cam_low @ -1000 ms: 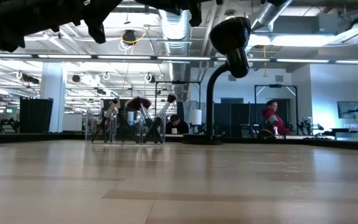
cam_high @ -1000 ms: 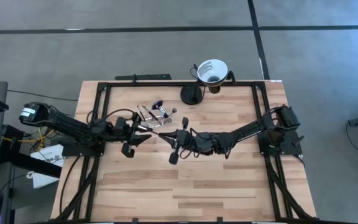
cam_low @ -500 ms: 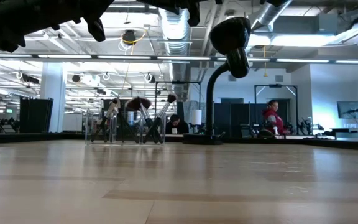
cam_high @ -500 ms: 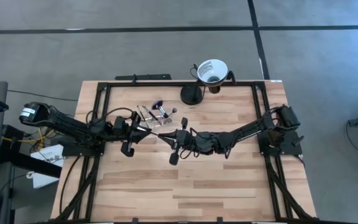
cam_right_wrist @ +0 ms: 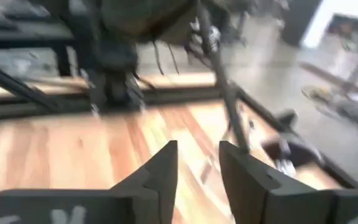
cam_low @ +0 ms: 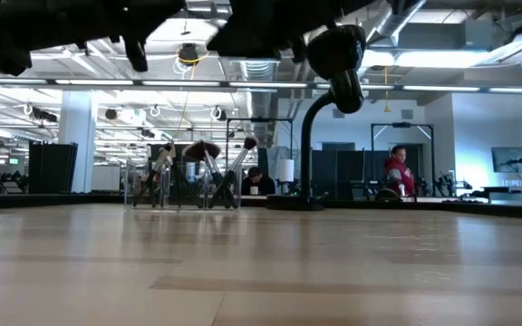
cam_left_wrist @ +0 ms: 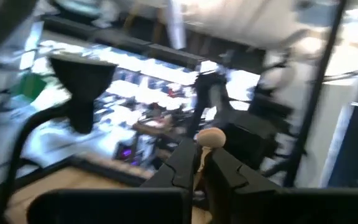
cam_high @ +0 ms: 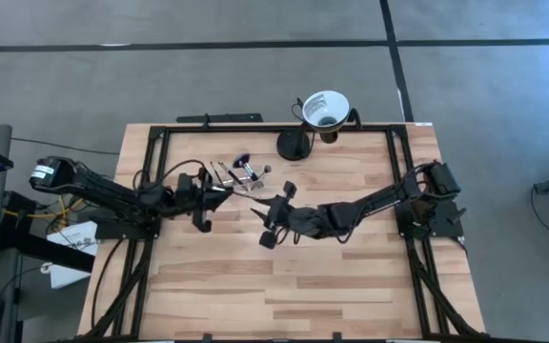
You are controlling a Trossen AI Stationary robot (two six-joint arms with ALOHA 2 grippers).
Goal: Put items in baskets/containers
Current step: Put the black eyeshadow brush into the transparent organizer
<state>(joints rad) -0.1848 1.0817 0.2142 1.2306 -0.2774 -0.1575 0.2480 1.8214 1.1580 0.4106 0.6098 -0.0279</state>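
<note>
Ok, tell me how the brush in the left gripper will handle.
The brush looks thin, so probably light. The left gripper pinches only its narrow handle, so it may pivot or slip. Its rounded tip seems soft, likely yielding on contact.

Two dark, slender jointed arms, matt black throughout. The left arm (cam_high: 112, 195) carries a pale cylindrical label near its base, with yellow and black cables trailing beside it. Thin black cables loop along its links. The right arm (cam_high: 370, 203) ends in a bulky black base block; cables bunch along its middle links. The left pincer (cam_left_wrist: 199, 168) has two black moulded fingers (cam_left_wrist: 225, 177) with angular, stepped inner faces, mounted on a flat black crossbar. The right pincer (cam_right_wrist: 197, 163) has two grey-black wedge-shaped fingers (cam_right_wrist: 244, 174), tapering upward from a wide rail that bears faint pale lettering.
</note>
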